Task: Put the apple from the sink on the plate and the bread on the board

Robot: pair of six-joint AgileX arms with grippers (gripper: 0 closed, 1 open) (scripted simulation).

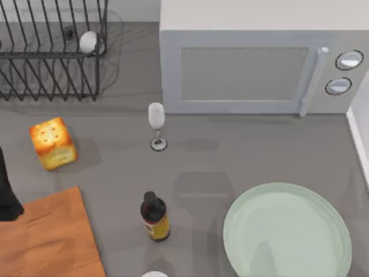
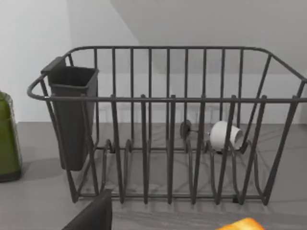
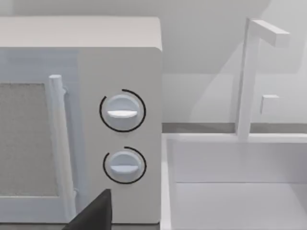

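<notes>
Left gripper (image 1: 7, 199): finger state cannot be told; hovers at the left edge over the board (image 1: 49, 242). Risk: reaching for the bread (image 1: 53, 143), it knocks the loaf away.

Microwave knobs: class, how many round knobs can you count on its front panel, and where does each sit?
2. Both are on the microwave, right of the door handle: one knob above, the other knob directly below it. None seems hidden.
</notes>
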